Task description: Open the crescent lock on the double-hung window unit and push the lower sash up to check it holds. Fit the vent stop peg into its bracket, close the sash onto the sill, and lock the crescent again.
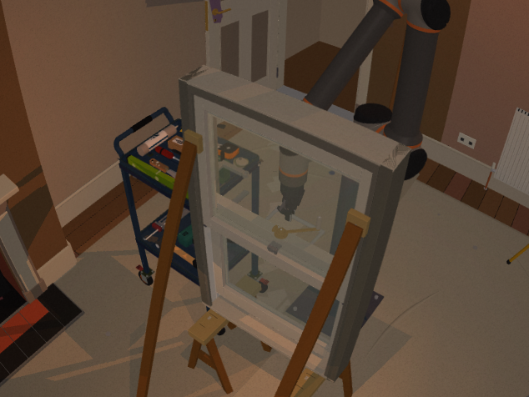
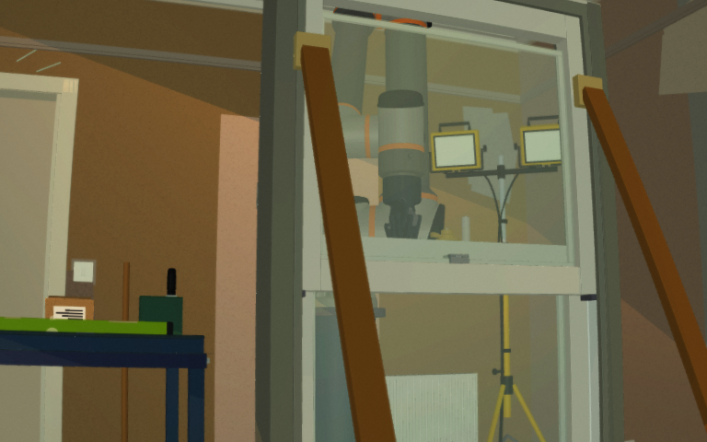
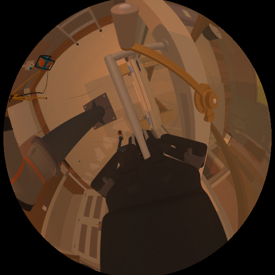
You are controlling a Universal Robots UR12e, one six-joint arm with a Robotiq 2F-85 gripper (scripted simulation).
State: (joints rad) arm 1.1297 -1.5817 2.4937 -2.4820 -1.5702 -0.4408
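Observation:
My gripper (image 3: 142,151) hangs behind the window unit (image 1: 282,205) at the meeting rail, and its dark fingers are clamped on the pale grey lift handle (image 3: 125,100) of the lower sash (image 1: 273,273). Seen through the glass, the gripper (image 1: 287,212) (image 2: 401,224) points down just left of the brass crescent lock (image 1: 285,231) (image 3: 205,101). The lock's long lever (image 3: 164,64) ends in a tan knob (image 3: 125,20). A small grey keeper (image 1: 274,246) (image 2: 458,258) sits on the rail. The vent stop peg is not identifiable.
Behind the window stand my arm's dark links (image 1: 384,64), a white panelled door (image 1: 243,38) and work lights on a yellow tripod (image 2: 500,156). Two brown braces (image 1: 166,265) (image 1: 320,307) prop the frame. A blue tool cart (image 1: 154,188) stands left, a sawhorse (image 1: 209,342) below.

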